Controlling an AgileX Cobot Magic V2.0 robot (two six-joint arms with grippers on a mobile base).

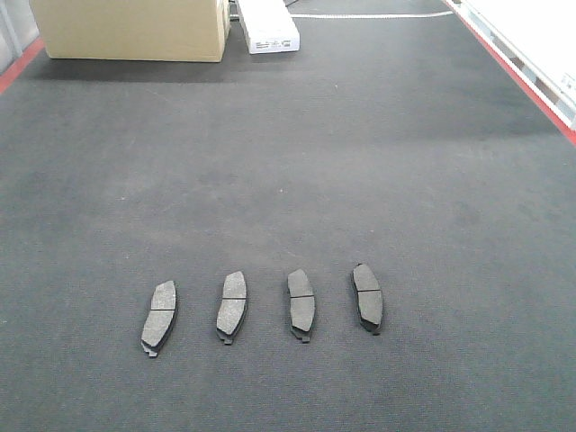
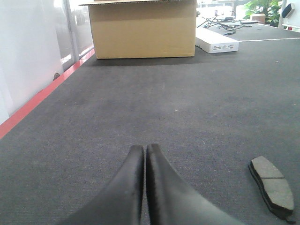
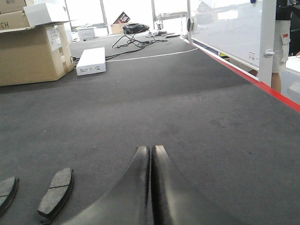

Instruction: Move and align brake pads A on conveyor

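Although four brake pads lie in a row near the front of the conveyor (image 1: pixel 288 162), neither arm is in contact with any of them. In the front view they read, from image left: first pad (image 1: pixel 159 317), second pad (image 1: pixel 231 307), third pad (image 1: pixel 301 304) and fourth pad (image 1: pixel 367 298). Each lies flat with its long axis running roughly away from the camera, along the belt; the first two lean slightly one way at the top and the last two the other, so the row is close to parallel but not exactly so, and the spacing looks fairly even. The left gripper (image 2: pixel 145 152) has its fingers pressed together with nothing between them; in its wrist view one pad (image 2: pixel 273 186) lies on the belt ahead and off to its right, apart from the fingertips. The right gripper (image 3: pixel 151 152) is likewise closed and empty; in its wrist view one pad (image 3: pixel 56 192) lies to its left, and the edge of another (image 3: pixel 6 187) shows at the frame border. Judged from this, each gripper sits outboard of the row, the left nearer the pads at image left and the right nearer those at image right. A cardboard box (image 1: pixel 135 27) and a white box (image 1: pixel 268 25) stand at the far end, well apart from the pads. Alignment appears nearly complete.
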